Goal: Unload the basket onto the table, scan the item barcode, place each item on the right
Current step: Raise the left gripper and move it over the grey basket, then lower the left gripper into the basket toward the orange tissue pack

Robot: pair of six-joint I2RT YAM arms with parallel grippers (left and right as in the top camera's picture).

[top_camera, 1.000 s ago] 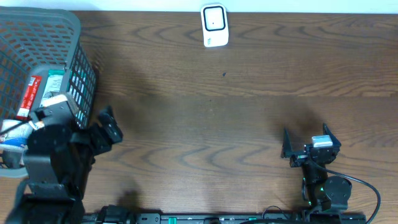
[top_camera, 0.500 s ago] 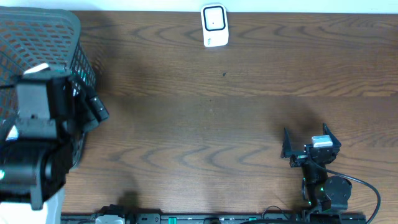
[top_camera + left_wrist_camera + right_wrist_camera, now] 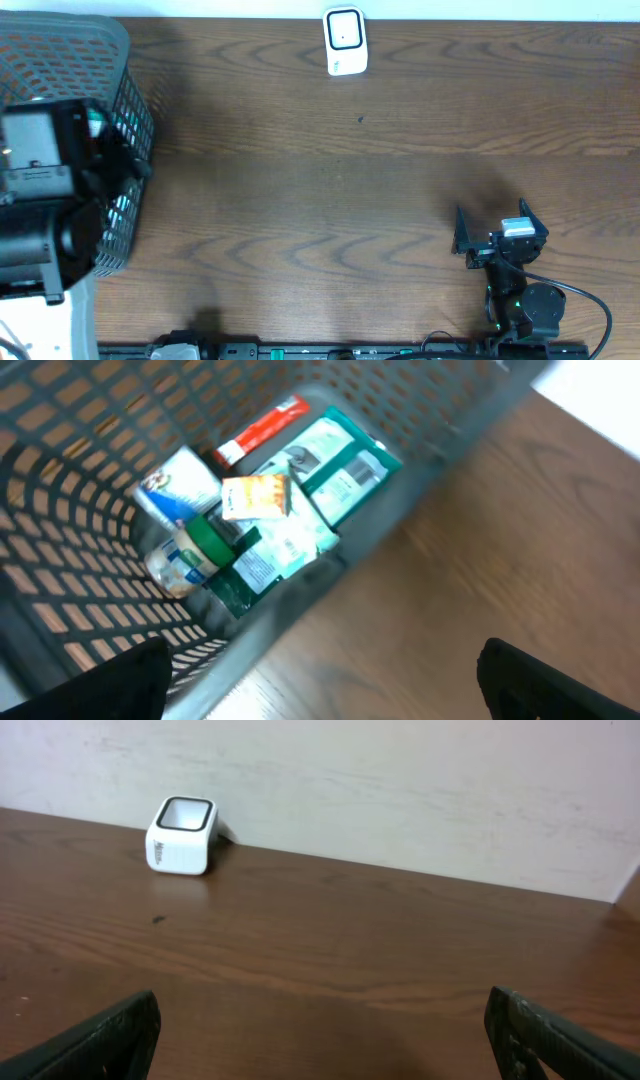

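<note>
Dark wood-grain table, smooth; grey plastic mesh basket; glossy white plastic scanner

Place: a robot test bench laid out like a shop checkout.
Shop signs: a grey mesh shopping basket holds packaged goods; a small white barcode scanner stands at the far edge of the table.
Bench signs: a bare wood-grain table, a plain pale wall behind it, and a black mounting rail along the near edge.
</note>
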